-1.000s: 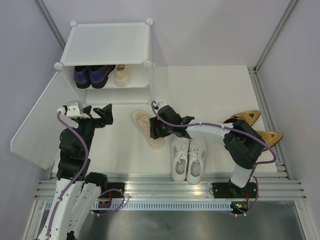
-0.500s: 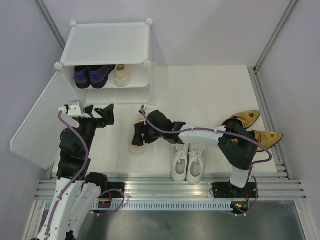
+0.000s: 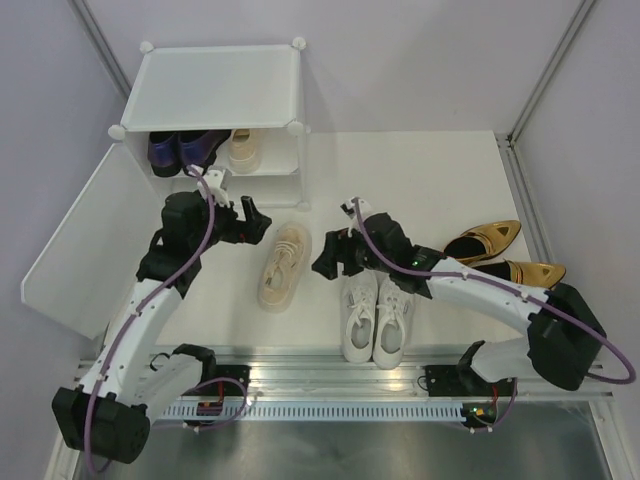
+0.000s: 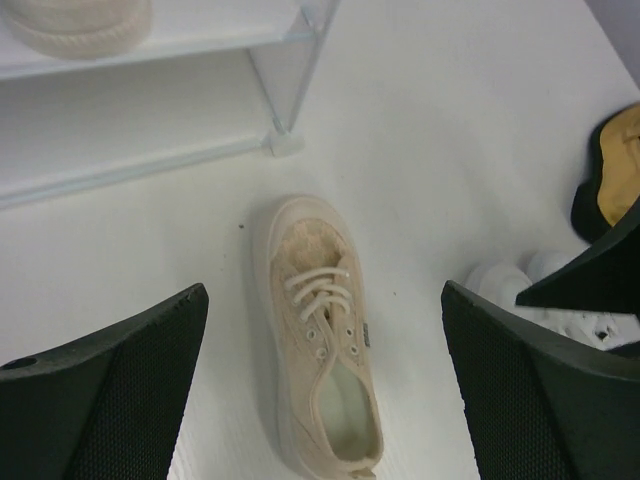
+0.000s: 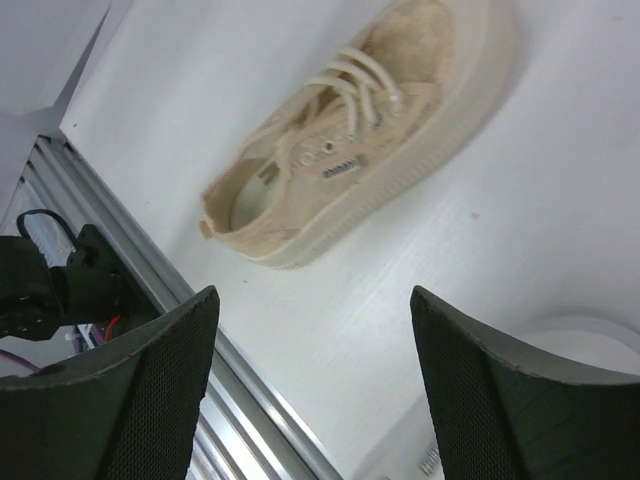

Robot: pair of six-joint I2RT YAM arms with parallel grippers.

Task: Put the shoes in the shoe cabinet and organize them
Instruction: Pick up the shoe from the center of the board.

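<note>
Top external view: beige sneaker (image 3: 283,266) is seen loose before the shoe cabinet (image 3: 220,88), flanked by left gripper (image 3: 255,222) and right gripper (image 3: 325,258), fingers spread, empty; likely staged for shelving.

readable text: none | beige sneaker (image 5: 380,130): small dark tag (image 5: 340,168) on its side beside the laces, letters too blurred to read | left wrist view: same tag, too small to read

2 purple loafers (image 3: 185,150) at 11 o'clock, 2 beige sneakers (image 3: 283,265), 2 white sneakers (image 3: 378,315) at 6 o'clock, 2 gold heels (image 3: 495,238) at 3 o'clock, 1 shoe cabinet (image 3: 215,85).
</note>
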